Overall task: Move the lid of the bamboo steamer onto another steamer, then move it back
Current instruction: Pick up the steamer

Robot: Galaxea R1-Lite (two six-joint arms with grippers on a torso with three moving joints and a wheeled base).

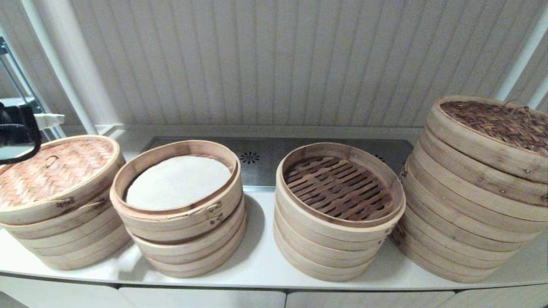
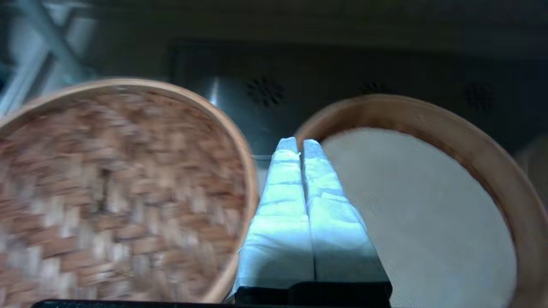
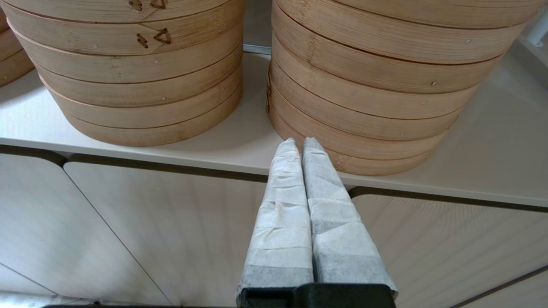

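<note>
- Head view: four stacks of bamboo steamers stand in a row on a white counter (image 1: 265, 265). The far-left stack wears a pale woven lid (image 1: 53, 171) with a small loop handle at its centre. Just beside it, the second stack (image 1: 180, 214) is open on top and shows a white liner. The third stack (image 1: 338, 214) is open too, showing slats. The far-right stack is tallest and has a dark woven lid (image 1: 496, 124). The left arm shows only as a dark shape at the far left edge, above the pale lid. The right arm is out of this view.
- Left wrist view: the left gripper (image 2: 300, 143) has its two taped fingers pressed together, holding nothing. It hovers over the gap between the pale lid and the open lined steamer. The lid lies to one side of the fingers and the liner to the other. The lid is round, so it has no long axis; its handle is the likely grip point.
- Right wrist view: the right gripper (image 3: 298, 143) is also closed and empty, low in front of the counter edge, facing the two right-hand stacks.
- Judgement: the left arm is much nearer the pale lid, so it seems the one to lift it.
</note>
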